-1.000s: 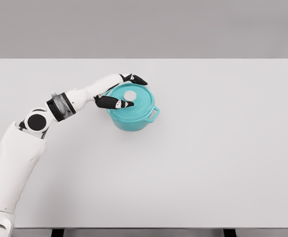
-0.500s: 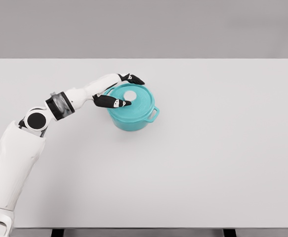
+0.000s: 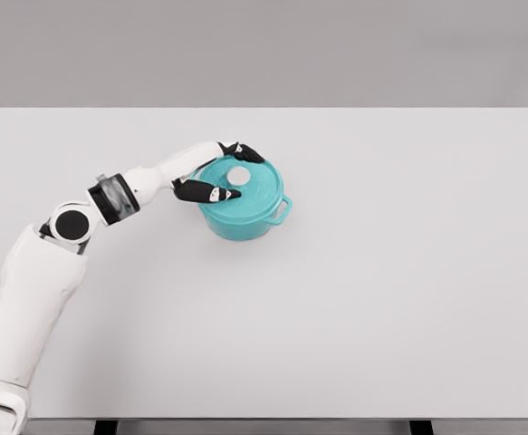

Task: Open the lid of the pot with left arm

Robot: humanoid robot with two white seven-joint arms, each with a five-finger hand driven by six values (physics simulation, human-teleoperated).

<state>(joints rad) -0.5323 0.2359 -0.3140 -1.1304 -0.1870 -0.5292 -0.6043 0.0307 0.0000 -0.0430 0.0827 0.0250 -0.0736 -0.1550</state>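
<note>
A teal pot [image 3: 245,222] with two side handles stands on the white table [image 3: 408,290], left of centre. Its teal lid [image 3: 262,188] is seated on it and carries a round white knob [image 3: 238,175]. My left hand [image 3: 247,174] reaches in from the left and hovers over the lid. The black fingers [image 3: 245,152] curve behind the knob and the thumb [image 3: 214,192] lies in front of it. A small gap still shows on each side of the knob, so the hand is open around it. The right arm is out of view.
The table's far edge runs behind the pot and its near edge lies along the bottom of the picture. A plain grey wall stands behind the table.
The fingers and thumb have drawn in closer around the knob, and the forearm has dropped slightly. The pot and lid have not moved.
</note>
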